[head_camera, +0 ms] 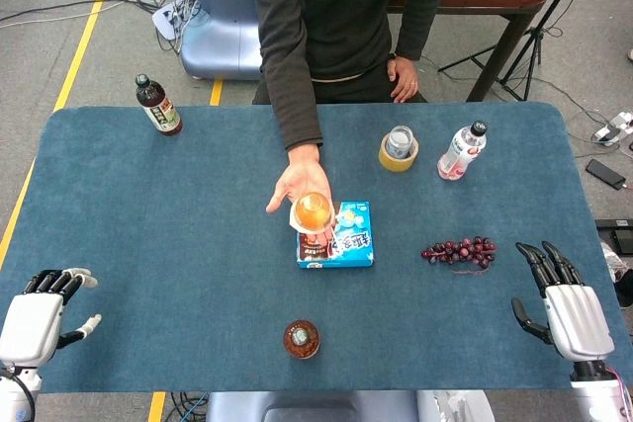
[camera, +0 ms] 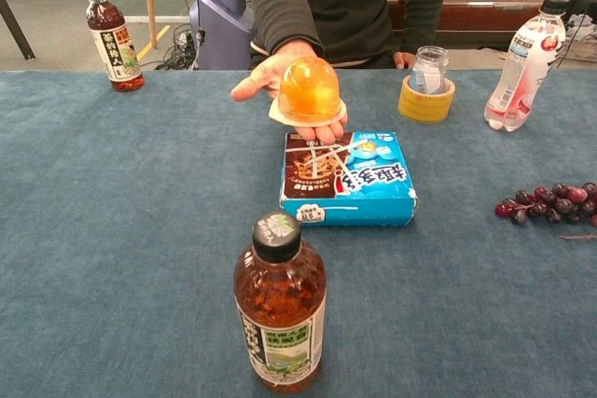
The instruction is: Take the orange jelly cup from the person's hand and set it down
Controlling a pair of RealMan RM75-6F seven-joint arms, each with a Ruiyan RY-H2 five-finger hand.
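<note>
The blue felt-covered table (head_camera: 198,244) carries a flat blue snack box (head_camera: 341,239) at its middle. Both white robot hands, left hand (head_camera: 45,318) and right hand (head_camera: 564,303), rest empty with fingers apart at the near corners. Just above the box, the person's open palm (head_camera: 297,183) holds the orange domed jelly cup (head_camera: 313,211)

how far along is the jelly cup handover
Nothing is done yet. The orange jelly cup sits on the person's palm above the blue box. The left hand and right hand rest empty at the table's near corners. Reaching, taking and setting down all remain.
</note>
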